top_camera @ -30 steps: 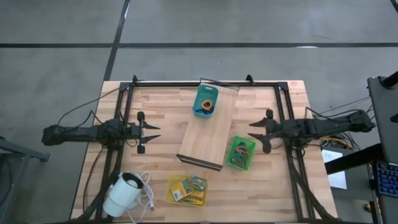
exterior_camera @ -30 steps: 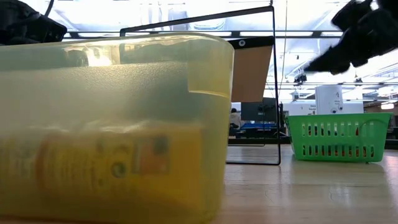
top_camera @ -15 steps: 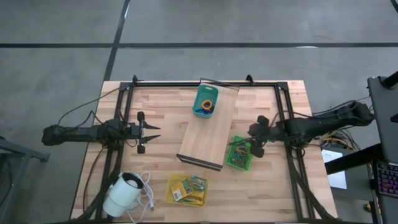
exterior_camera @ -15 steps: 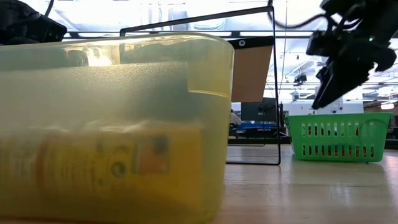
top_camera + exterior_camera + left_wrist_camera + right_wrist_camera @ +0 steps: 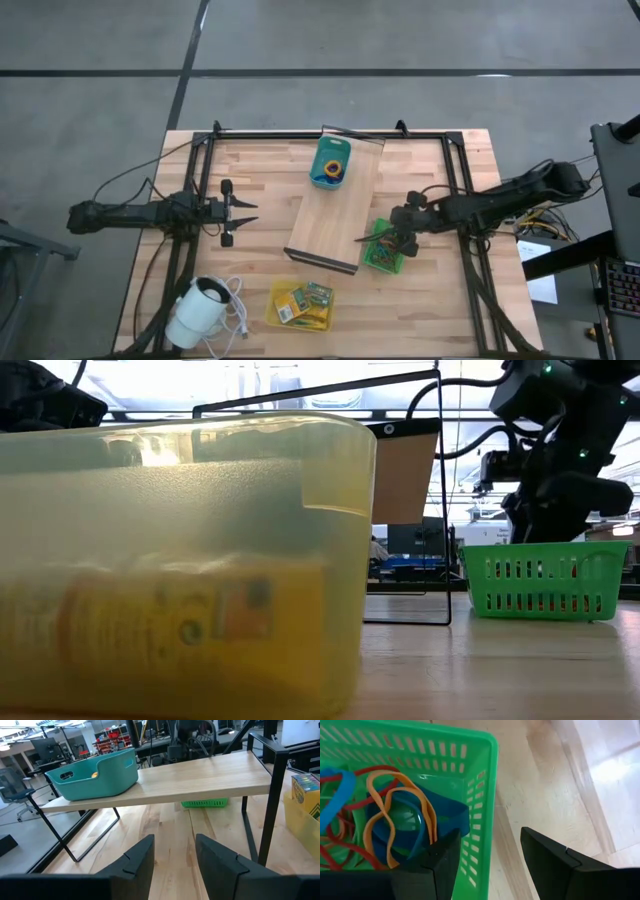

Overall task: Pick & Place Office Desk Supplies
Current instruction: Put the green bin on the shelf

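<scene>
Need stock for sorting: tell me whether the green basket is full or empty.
Partly filled: the green basket holds tangled rubber bands, red, orange and blue; its green floor shows between them.

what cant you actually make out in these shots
- Teal bin: high view too small to name its contents; left wrist view shows only its wall.
- Yellow bin: fills the low view, blurred; packets inside unreadable.
- Green basket: right wrist view cuts it off at the edge; the right gripper's open fingers hide some rubber bands.
- White corded device: seen only from above, too small to identify.
</scene>
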Robot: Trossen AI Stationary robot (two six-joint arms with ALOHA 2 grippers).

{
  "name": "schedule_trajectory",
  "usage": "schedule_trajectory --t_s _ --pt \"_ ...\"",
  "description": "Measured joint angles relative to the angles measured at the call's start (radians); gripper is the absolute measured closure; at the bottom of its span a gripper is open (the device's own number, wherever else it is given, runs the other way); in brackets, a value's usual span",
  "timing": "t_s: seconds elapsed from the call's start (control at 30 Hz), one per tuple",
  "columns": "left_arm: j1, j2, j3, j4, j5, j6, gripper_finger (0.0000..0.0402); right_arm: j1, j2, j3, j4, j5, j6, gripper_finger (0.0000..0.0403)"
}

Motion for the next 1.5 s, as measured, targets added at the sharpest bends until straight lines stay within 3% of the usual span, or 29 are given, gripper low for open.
schedule_trajectory --t_s 0.27,0.83,1.0,1.5 --pt "0.0 0.0 0.0 0.0 0.0 0.0 0.0257 0.0 0.01 0.0 0.001 0.0 0.003 0.0224" --pt "0.0 0.0 0.0 0.0 0.0 0.0 0.0257 0.0 -0.004 0.002 0.0 -0.005 0.006 0.0386" --pt "-0.001 0.0 0.0 0.0 0.0 0.0 0.0257 0.001 -0.061 0.038 -0.026 -0.065 0.005 0.0389" --pt "-0.001 0.0 0.0 0.0 0.0 0.0 0.0257 0.0 -0.255 0.275 -0.293 -0.104 -0.005 0.039"
